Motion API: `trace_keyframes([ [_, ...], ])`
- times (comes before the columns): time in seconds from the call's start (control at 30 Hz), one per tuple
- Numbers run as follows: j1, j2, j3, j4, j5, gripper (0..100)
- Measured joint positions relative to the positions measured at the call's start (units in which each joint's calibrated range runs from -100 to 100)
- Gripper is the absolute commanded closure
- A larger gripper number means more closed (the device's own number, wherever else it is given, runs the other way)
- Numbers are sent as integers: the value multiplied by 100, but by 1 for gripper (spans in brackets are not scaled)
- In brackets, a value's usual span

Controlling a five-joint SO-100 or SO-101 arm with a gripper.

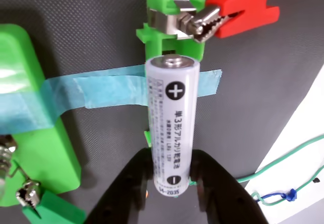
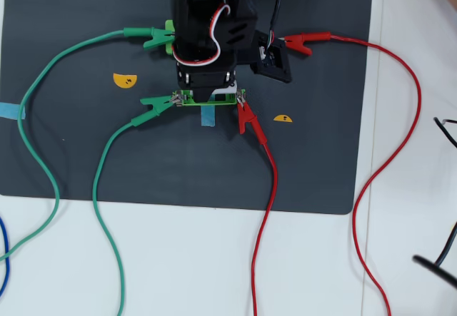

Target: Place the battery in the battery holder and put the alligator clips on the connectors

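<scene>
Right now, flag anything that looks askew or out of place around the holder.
The battery is not yet seated: the hand grips its minus end, and it sits over the battery holder. The blue tape under it lies wrinkled and slanted. Otherwise, the red clip bites the holder's metal tab squarely.

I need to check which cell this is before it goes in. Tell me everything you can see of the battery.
The battery is a white cylinder with a silvery raised cap at its top end. Its label carries a plus mark near the top, a minus mark near the bottom and fine dark Japanese print between. In the wrist view it stands lengthwise, its lower end clamped between the black fingers of the hand, its cap just below the battery holder's metal tab.
</scene>
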Motion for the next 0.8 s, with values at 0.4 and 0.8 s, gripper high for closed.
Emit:
trace_keyframes([
  [0.4,134,218,-18,-335,0,99],
  [0.8,134,311,-18,-420,-83,99],
])
